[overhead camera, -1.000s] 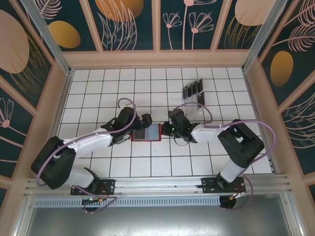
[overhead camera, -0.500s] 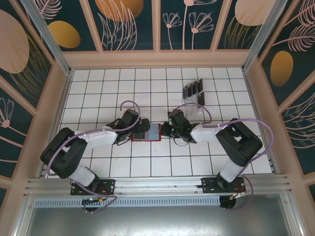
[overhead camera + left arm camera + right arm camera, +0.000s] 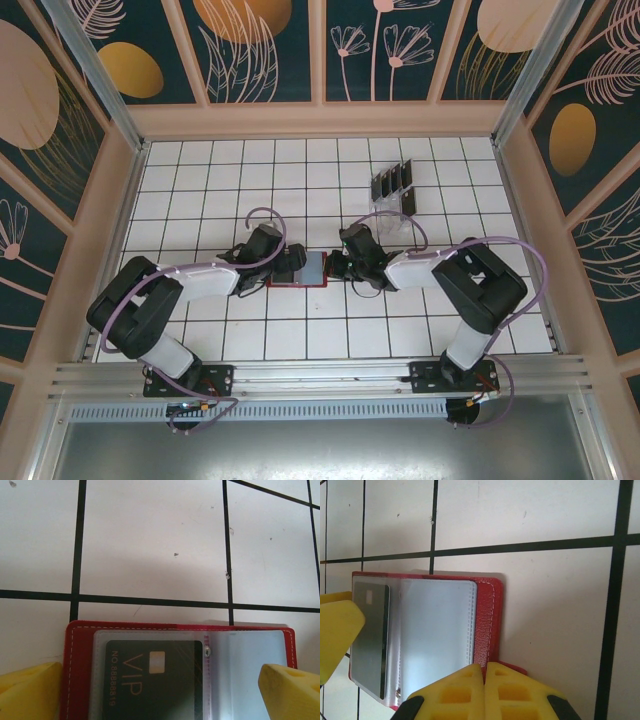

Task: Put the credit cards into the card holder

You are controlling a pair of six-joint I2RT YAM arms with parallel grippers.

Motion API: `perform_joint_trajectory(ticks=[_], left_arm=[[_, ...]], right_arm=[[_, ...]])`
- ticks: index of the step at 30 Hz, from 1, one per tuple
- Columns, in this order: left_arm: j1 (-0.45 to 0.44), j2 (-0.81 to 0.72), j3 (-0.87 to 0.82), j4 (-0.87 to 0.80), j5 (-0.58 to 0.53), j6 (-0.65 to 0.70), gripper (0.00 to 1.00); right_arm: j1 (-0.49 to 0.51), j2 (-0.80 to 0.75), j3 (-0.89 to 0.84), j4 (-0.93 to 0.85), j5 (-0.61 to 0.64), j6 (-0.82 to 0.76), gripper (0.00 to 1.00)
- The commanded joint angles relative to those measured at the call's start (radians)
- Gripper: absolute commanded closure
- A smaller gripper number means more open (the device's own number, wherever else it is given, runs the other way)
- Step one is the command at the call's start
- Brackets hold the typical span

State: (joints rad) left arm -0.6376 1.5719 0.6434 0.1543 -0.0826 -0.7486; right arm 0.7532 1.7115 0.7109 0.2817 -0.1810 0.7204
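Straddling the card holder (image 3: 77, 680), the left gripper (image 3: 160, 690) is spread wide; the right gripper (image 3: 483, 680), closed, overlaps its edge.

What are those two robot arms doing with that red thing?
They're filling a red card holder, lying open on the table. The right gripper, shut, sits on its edge, likely pinning it. The left gripper is open around it. One black VIP card is tucked inside; more cards wait in the rack.

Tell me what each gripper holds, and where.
Left gripper: nothing, open astride the holder. Right gripper: shut at the holder's edge; pinching or just pressing, cannot tell.
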Motion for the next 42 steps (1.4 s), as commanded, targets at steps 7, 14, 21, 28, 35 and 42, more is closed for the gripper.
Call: perform_joint_trajectory(ticks=[7,14,21,28,35,42], left_arm=[[-0.001,-0.149,-0.063,0.138,0.122,-0.067,0.01],[-0.033,-0.173,-0.069,0.252,0.183,-0.173,0.01],[-0.071,-0.067,-0.035,0.336,0.208,-0.213,0.01],[-0.088,0.009,-0.038,0.401,0.207,-0.243,0.02],[-0.096,0.036,-0.042,0.405,0.189,-0.25,0.01],[-0.096,0.026,-0.042,0.383,0.152,-0.246,0.02]], right_arm=[[0.008,0.055,0.017,0.023,-0.034,0.022,1.0],[0.008,0.068,0.017,0.037,-0.043,0.026,1.0],[0.002,0.025,0.0,0.039,-0.032,0.032,1.0],[-0.018,-0.075,-0.048,0.022,-0.002,0.035,0.95],[-0.031,-0.223,-0.14,-0.011,0.04,0.059,0.7],[-0.024,-0.404,-0.172,-0.093,0.075,0.075,0.75]])
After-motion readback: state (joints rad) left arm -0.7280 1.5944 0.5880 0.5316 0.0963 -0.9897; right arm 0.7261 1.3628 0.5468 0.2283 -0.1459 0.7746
